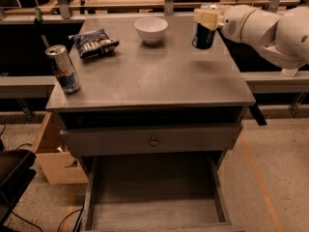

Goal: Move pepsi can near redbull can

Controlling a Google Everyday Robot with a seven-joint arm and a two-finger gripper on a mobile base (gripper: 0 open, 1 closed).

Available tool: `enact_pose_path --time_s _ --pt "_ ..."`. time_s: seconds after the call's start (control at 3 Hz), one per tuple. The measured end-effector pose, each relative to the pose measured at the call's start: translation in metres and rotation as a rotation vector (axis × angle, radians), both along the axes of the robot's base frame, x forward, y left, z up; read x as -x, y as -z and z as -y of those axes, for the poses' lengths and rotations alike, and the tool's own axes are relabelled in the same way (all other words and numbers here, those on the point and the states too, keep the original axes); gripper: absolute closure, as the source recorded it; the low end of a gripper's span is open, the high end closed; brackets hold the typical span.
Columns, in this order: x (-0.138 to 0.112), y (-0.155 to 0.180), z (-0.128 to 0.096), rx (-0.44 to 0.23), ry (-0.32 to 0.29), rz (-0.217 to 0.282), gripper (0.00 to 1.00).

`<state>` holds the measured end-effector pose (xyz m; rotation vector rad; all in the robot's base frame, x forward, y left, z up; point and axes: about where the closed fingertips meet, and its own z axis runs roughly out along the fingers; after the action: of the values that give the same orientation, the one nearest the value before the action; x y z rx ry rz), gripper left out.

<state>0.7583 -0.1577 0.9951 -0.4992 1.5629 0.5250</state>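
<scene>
The pepsi can (202,37), dark navy blue, hangs a little above the grey table (154,83) near its far right corner. My gripper (206,20) is shut on the can's top, with the white arm reaching in from the right. The redbull can (63,68), slim, silver and blue, stands upright at the table's left edge, far from the pepsi can.
A white bowl (151,29) sits at the back middle of the table. A dark chip bag (94,43) lies at the back left. Below, the table's lower drawer (154,202) is pulled out. A cardboard box (53,153) stands on the floor at the left.
</scene>
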Motion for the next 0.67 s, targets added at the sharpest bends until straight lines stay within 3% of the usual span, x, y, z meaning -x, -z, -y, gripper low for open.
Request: enact_pose_path --time_s 0.33,0.67 --pt "0.030 0.008 -0.047 -0.022 -0.107 0.019 1.00" --pt "0.053 0.008 -0.109 -0.019 -0.267 0.052 1.00"
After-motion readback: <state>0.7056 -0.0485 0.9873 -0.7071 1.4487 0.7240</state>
